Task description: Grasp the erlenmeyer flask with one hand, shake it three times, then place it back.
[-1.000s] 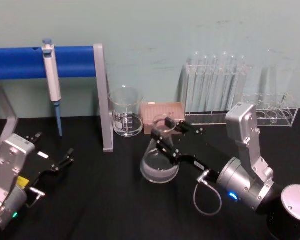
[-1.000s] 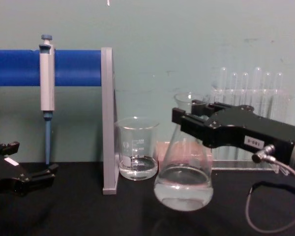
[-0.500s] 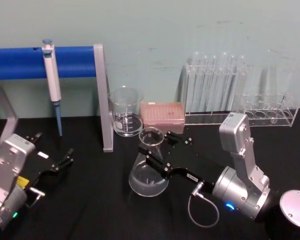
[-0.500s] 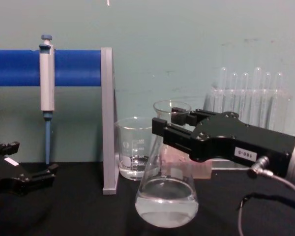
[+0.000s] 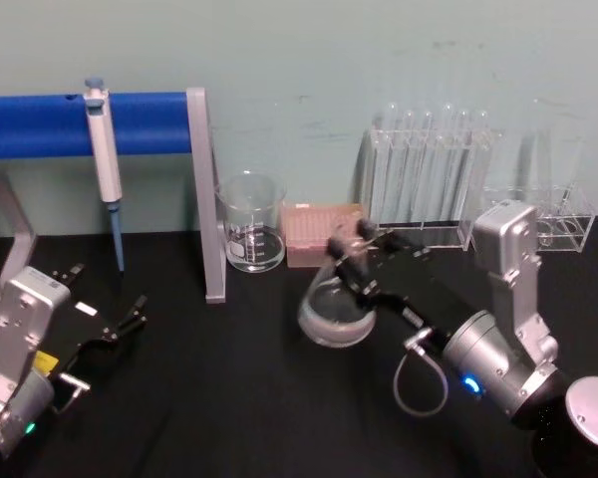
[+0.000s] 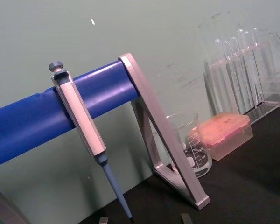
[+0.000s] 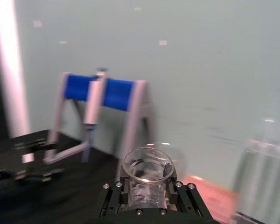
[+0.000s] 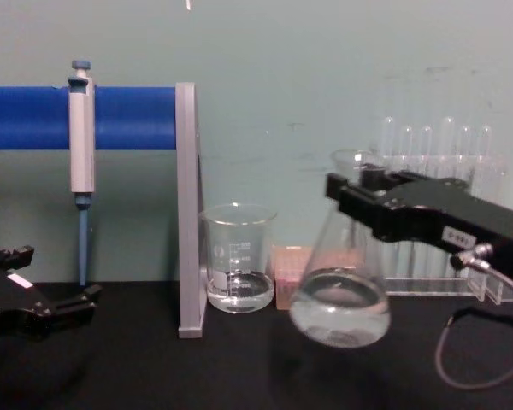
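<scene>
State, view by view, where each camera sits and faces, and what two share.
Head: high, looking down at the table; left gripper idle, right gripper holds the erlenmeyer flask.
Chest: low, facing across the table; both grippers at its edges.
Left wrist: faces pipette and beaker; own jaw tips barely show.
Right wrist: looks over its jaws and flask mouth.
Head and chest share flask and beaker.

A laboratory, by every sign, with glassware throughout: a spouted beaker (image 5: 251,234) with printed graduations and a little clear liquid, a conical erlenmeyer flask (image 5: 334,311), tall test tubes (image 5: 426,164) upright in a clear rack (image 5: 419,237). A pipette (image 5: 104,149) hung on a blue bar stand (image 5: 40,124) and a pink tip box (image 5: 322,231) just beside the beaker. All set on a black benchtop (image 5: 229,398) against a plain pale-green wall (image 5: 309,60).
</scene>
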Robot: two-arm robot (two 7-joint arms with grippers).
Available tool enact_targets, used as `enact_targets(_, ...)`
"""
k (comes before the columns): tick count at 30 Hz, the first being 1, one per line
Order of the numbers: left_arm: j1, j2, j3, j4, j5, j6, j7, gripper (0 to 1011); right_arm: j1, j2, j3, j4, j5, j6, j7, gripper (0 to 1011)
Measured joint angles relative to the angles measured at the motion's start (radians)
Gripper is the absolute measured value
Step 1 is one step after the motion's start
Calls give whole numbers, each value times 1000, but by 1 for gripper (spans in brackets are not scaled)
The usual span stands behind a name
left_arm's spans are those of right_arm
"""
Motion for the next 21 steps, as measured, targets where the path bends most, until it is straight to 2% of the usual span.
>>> enact_targets(4, 0, 0, 0, 0, 0, 0, 0, 1001, -3, -28, 43, 14, -32, 2, -80, 450)
enact_targets(5, 0, 0, 0, 0, 0, 0, 0, 1001, -3, -28, 43, 14, -32, 2, -80, 450)
enact_targets(9, 0, 0, 0, 0, 0, 0, 0, 1001, -3, -47, 86, 30, -66, 19, -148, 450)
enact_targets(10, 0, 0, 0, 0, 0, 0, 0, 1001, -3, -47, 86, 30, -66, 19, -148, 450)
enact_targets(21, 0, 0, 0, 0, 0, 0, 0, 1001, -4, -67, 172, 49, -116, 45, -237, 450)
